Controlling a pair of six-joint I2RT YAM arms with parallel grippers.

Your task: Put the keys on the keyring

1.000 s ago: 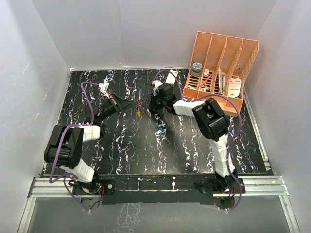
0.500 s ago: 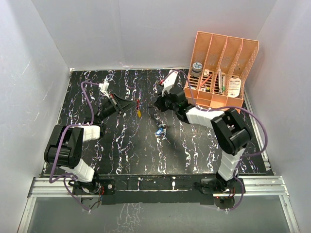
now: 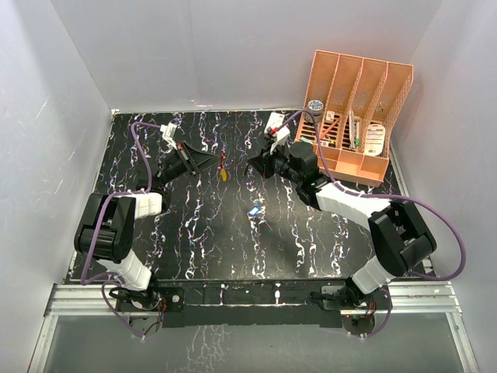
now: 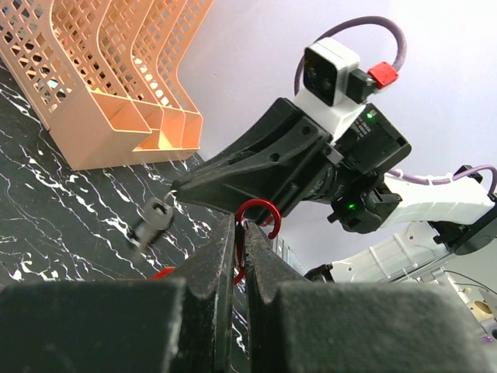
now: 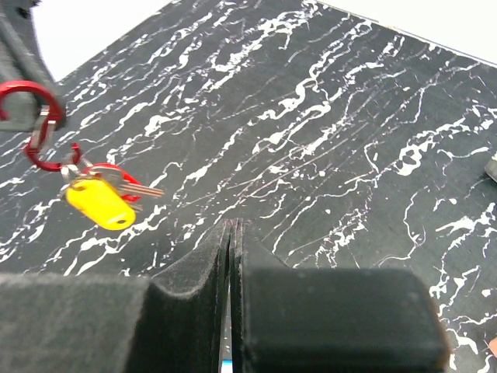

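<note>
My left gripper [image 3: 218, 162] [image 4: 241, 227] is shut on the thin red keyring [image 4: 261, 208], held above the table. In the right wrist view the keyring [image 5: 34, 123] carries a yellow-headed key [image 5: 98, 204] and a red-headed key [image 5: 118, 176] hanging below it. My right gripper [image 3: 251, 165] [image 5: 231, 226] is shut, its tips pointing at the keyring from the right. A small grey key [image 4: 153, 223] dangles at those tips. A blue-headed key [image 3: 255, 210] lies on the black marbled table [image 3: 194, 233].
An orange slotted file rack [image 3: 353, 116] with small items stands at the back right, close behind my right arm. It also shows in the left wrist view [image 4: 116, 85]. White walls enclose the table on three sides.
My right gripper has risen from beside the blue key and moved back and right, its elbow swung out to the right. The blue key stays on the table. My left gripper moved slightly back.
</note>
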